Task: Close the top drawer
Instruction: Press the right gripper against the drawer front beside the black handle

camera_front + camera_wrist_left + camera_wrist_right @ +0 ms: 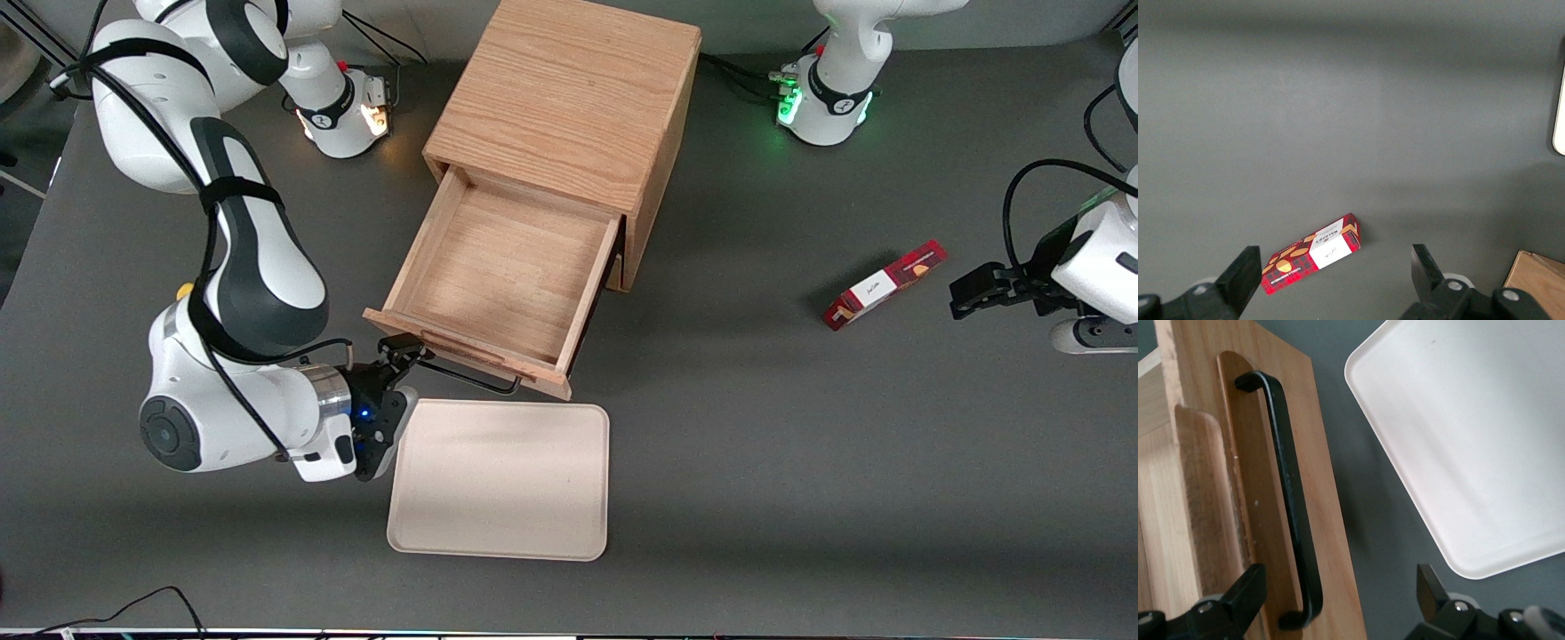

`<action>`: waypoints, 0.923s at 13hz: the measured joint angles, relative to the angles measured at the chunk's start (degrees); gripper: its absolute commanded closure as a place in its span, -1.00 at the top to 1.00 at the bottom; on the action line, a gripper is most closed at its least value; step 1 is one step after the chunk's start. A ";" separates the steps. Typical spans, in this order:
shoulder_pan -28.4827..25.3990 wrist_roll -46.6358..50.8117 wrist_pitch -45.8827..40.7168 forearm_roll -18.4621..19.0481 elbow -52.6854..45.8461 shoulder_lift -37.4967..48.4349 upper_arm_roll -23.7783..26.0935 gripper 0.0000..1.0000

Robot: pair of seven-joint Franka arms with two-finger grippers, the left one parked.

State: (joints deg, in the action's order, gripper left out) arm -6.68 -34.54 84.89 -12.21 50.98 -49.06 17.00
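The top drawer (507, 267) of the light oak cabinet (569, 98) stands pulled far out, and its inside is empty. Its black wire bar handle (471, 378) runs along the drawer's front panel (1331, 540). My gripper (411, 351) is open in front of the drawer, at the end of the handle toward the working arm's end of the table. In the right wrist view the gripper (1338, 593) straddles that end of the handle (1288, 493). One finger (1248, 593) is over the wood and the other (1428, 587) over the grey table. Neither finger touches the bar.
A cream tray (502, 480) lies flat on the table just in front of the drawer, nearer the front camera; its rim (1405, 513) is close to my gripper. A red snack box (885, 284) lies toward the parked arm's end of the table.
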 measured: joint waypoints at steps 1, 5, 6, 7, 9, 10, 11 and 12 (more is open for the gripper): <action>-0.29 0.34 0.03 0.00 0.00 -0.21 0.00 1.00; -1.26 0.68 0.06 0.31 -0.15 -0.78 -0.05 1.00; -1.70 0.83 0.02 0.86 -0.15 -0.89 -0.05 1.00; -2.29 1.35 0.06 1.44 -0.14 -0.99 -0.04 1.00; -2.91 2.34 0.38 2.23 -0.15 -1.11 -0.10 1.00; -2.83 2.45 0.48 2.32 -0.27 -1.11 -0.21 1.00; -2.58 2.49 0.56 2.44 -0.51 -1.11 -0.44 1.00; -2.18 2.49 0.57 2.45 -0.81 -1.11 -0.66 1.00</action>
State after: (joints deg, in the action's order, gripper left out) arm -8.85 -32.05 85.45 -9.76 50.17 -50.18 16.34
